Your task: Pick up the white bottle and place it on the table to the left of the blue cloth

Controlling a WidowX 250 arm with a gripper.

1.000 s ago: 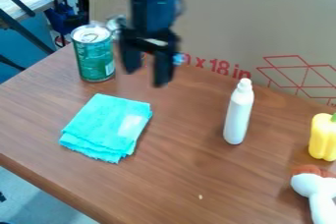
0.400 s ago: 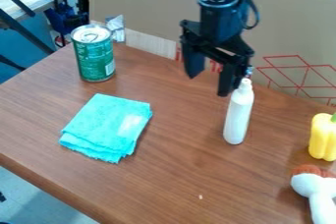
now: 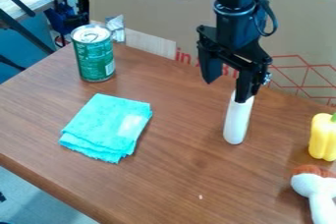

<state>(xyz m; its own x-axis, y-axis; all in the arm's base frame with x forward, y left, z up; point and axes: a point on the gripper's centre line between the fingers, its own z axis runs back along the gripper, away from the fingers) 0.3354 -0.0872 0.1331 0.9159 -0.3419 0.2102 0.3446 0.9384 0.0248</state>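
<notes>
Camera view: the black gripper (image 3: 226,90) is hanging from the top edge over the far side of the brown table (image 3: 177,181), its jaws standing well parted with a gap between them and nothing clasped in it. One finger is overlapping the top of the white bottle (image 3: 238,122) in this view, hiding its cap end; whether the two are touching, I cannot tell. The bottle is standing upright on the table, right of the middle of the view. Left of it, a folded turquoise cloth (image 3: 108,127) is lying flat, with a paler patch showing on its upper face. Behind the cloth, near the table's far edge, a green can (image 3: 94,56) is standing upright, its silvery lid facing up. Just behind the can, a crinkled silvery item (image 3: 117,27) is showing. Over at the right edge of the view, a yellow toy pepper (image 3: 322,137) is standing, and in front of it a white object with a reddish-brown top (image 3: 315,183) is resting, partly cut off by the edge. A large cardboard panel (image 3: 157,9) bearing red lines is rising behind the table, while blue clamps (image 3: 64,12) are sitting beyond, at upper left.
</notes>
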